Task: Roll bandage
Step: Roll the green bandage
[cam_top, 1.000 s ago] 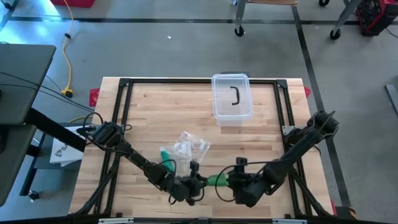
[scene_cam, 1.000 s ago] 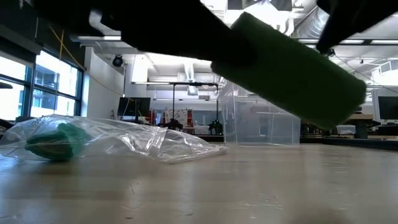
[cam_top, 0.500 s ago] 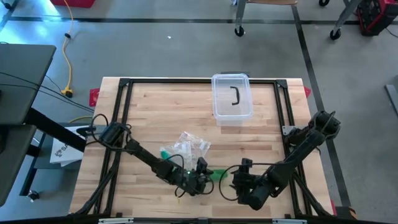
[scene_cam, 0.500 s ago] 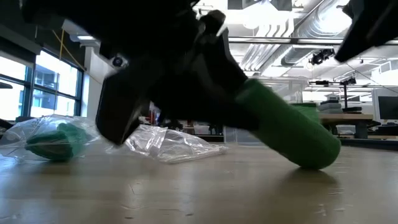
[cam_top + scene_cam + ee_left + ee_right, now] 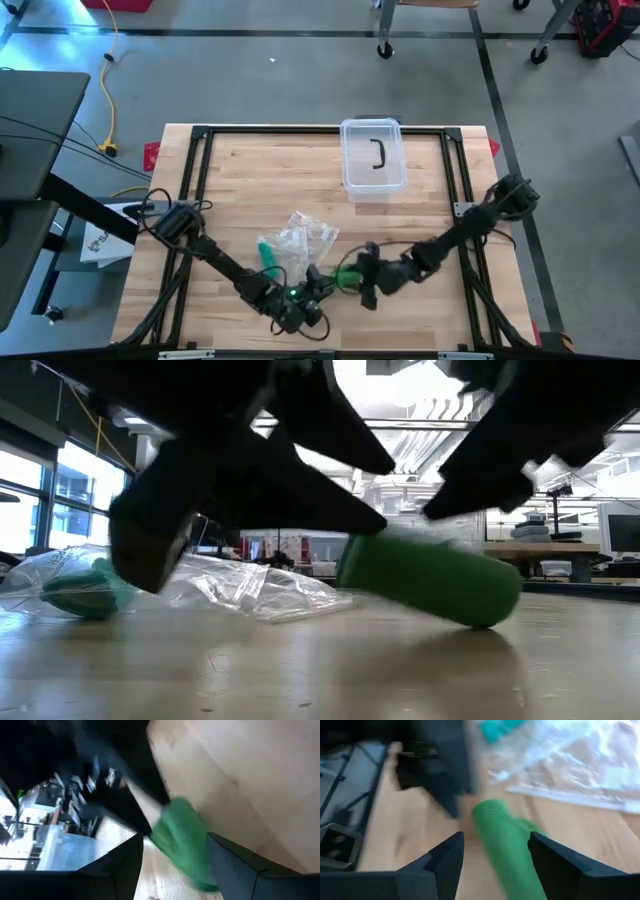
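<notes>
We see a wooden desk [image 5: 240,180] from above, with two dark robot arms reaching in toward its near edge. The thing that matters is a green bandage roll [image 5: 430,580], a stubby cylinder lying on its side on the desk, just to the near side of a crumpled clear plastic bag [image 5: 305,235] and well apart from a clear lidded box [image 5: 374,155] at the far edge. In the overhead view the green bandage roll [image 5: 345,277] lies between the two grippers, its long axis running roughly from one to the other, slightly slanted. The right gripper [image 5: 366,283] sits at the roll's end on the box side of the desk, and its wrist camera shows the roll [image 5: 507,847] pointing straight out from between its two fingers [image 5: 445,865], which stand spread with nothing clasped. The left gripper [image 5: 300,303] hangs just beside the roll's other end, a little nearer the desk's front edge than the bag; its fingers [image 5: 125,870] are also spread apart and released, with the roll [image 5: 182,842] lying ahead of them and untouched. We judge the right gripper the nearer of the two, already lined up along the roll. A second green roll [image 5: 85,588] sits inside the bag. We can read no brand, label or writing anywhere.
</notes>
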You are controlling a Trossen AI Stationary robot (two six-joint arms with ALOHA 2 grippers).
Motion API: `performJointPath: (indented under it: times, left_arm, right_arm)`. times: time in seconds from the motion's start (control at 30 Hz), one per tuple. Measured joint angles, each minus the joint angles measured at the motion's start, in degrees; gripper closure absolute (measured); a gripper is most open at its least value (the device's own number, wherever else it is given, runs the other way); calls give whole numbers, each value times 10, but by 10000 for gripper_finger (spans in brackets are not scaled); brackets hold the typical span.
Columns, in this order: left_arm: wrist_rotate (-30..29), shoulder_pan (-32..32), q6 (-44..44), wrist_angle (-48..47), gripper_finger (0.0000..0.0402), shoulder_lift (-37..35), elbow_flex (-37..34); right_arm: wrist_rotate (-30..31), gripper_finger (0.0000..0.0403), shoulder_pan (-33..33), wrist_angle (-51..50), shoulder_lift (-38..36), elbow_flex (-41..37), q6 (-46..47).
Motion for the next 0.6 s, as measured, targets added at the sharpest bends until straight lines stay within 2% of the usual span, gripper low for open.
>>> performJointPath:
  times: [0.13, 0.27, 0.33, 0.4, 0.6]
  left_arm:
    - [-52, -17, 1, -9, 188, 0, 1]
    - [-131, -39, -19, -43, 188, 0, 1]
    - [-164, -48, -76, -64, 188, -2, 1]
    - [-173, -54, -156, -90, 188, -11, 0]
    - [-124, -51, -410, -182, 188, -59, 0]
  right_arm:
    - [-50, 205, -39, 6, 20, -16, 41]
    - [-118, 216, -42, 27, 40, -27, 57]
    - [-135, 217, -36, 30, 43, -28, 63]
    - [-135, 217, -25, 29, 44, -28, 69]
    - [-129, 217, 8, 30, 36, -26, 71]
